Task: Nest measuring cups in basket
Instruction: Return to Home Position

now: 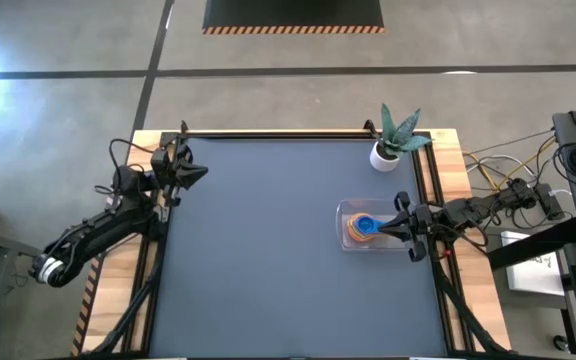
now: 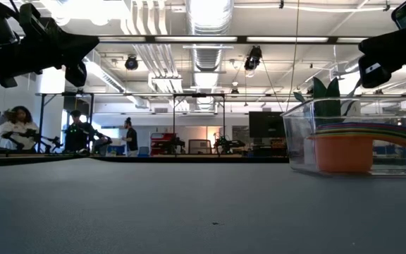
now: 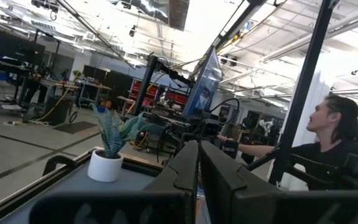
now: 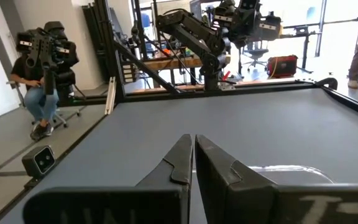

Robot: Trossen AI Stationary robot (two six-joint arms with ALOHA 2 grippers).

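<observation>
I read my right claw (image 1: 388, 227) at three o'clock on the tabletop (image 1: 268, 260), hanging above the right end of the clear basket (image 1: 346, 210). From its wrist camera, the two fingers (image 4: 179, 158) lie pressed together with nothing between them. The measuring cups (image 1: 366, 227) sit nested in one stack inside the basket, blue uppermost with an orange rim showing around it. Looking level across the tabletop, I see the orange cup (image 2: 340, 154) at the bottom and thin coloured rims layered above it. My left claw (image 1: 196, 172) waits at ten o'clock by the tabletop's edge, fingers together and empty, well apart from the basket. A white plant pot (image 1: 385, 155) stands at one o'clock, near the basket.
</observation>
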